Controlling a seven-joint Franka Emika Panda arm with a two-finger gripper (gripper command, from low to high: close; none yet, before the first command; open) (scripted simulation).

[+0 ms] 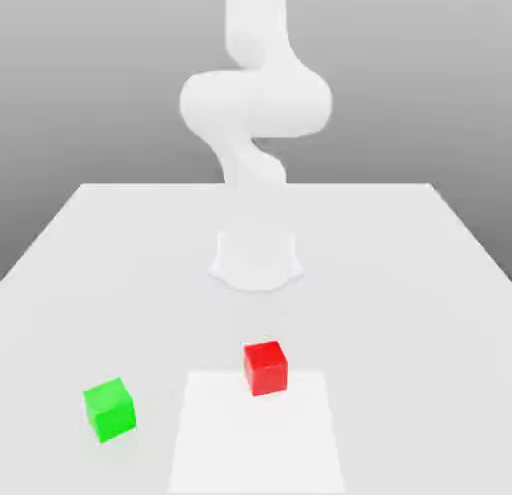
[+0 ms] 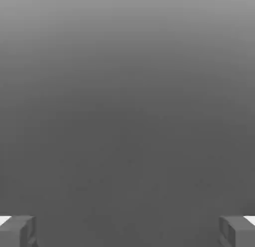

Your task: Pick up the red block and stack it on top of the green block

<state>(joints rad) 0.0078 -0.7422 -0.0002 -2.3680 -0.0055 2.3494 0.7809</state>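
Note:
A red block (image 1: 265,368) rests on the white table near its front, a little to the exterior view's right of centre. A green block (image 1: 109,410) sits apart from it, lower and toward the exterior view's left. In the hand view, my gripper (image 2: 127,231) is open: its two grey fingertips (image 2: 17,231) stand far apart with nothing between them, facing a plain grey background. Neither block appears between the fingers.
The white arm (image 1: 255,103) rises from its base (image 1: 256,258) at the middle of the table (image 1: 400,313). A paler square patch (image 1: 258,433) lies on the table surface under and in front of the red block.

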